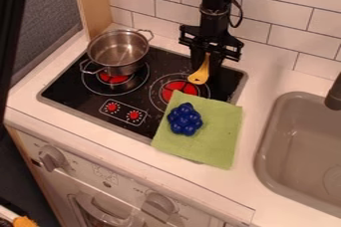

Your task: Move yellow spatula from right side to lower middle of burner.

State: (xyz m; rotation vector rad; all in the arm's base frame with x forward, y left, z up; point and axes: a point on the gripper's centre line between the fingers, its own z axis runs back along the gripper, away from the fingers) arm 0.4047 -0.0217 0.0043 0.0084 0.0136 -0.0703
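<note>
A white counter (256,96) carries a black stove (63,91), with a wall of white tiles (259,17) behind it and a grey-beige sink (265,141) at the right. On the left burner stands a metal pot (134,64) with two handles. A green cloth (220,126) covers the front right corner of the stove, and on it lies a dark blue, bumpy object (185,119). The black gripper (204,64) hangs down above the rear of the right burner (172,89) and is grasping the yellow spatula (199,77). The spatula is between its two fingers and points downward, slightly tilted. It is small, with a narrow handle and a wider, rounded lower end.
</note>
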